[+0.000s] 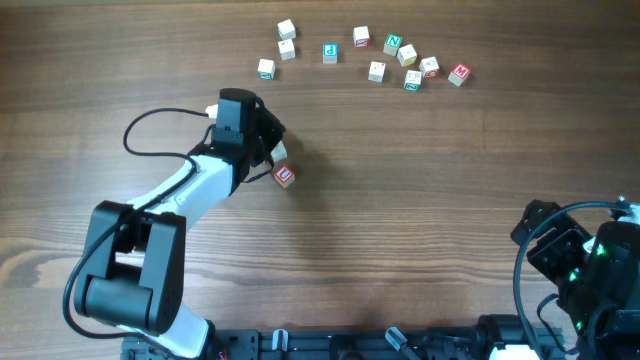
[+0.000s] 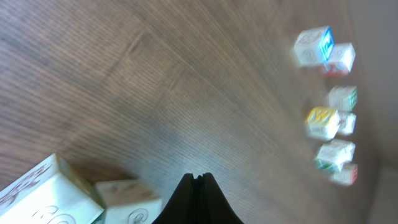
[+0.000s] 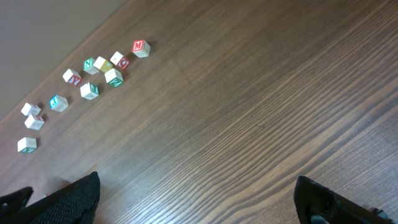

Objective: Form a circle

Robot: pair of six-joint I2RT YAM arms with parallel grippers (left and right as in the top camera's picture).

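No full circle shows. A small cluster of pale wooden letter cubes lies mid-table: a red-printed cube (image 1: 285, 176) and a pale cube (image 1: 281, 151) half hidden beside my left gripper (image 1: 270, 138). In the left wrist view two pale cubes (image 2: 127, 199) (image 2: 43, 196) sit just left of the left gripper (image 2: 198, 178), whose jaws are pressed together with nothing between them. My right gripper (image 3: 202, 199) stands wide open over bare wood at the near right, holding nothing.
Several scattered letter cubes with green, blue and red prints lie in a loose row at the far side (image 1: 405, 56), the leftmost of them (image 1: 265, 69) beyond the left gripper. The right arm (image 1: 575, 265) rests at the table's near right corner.
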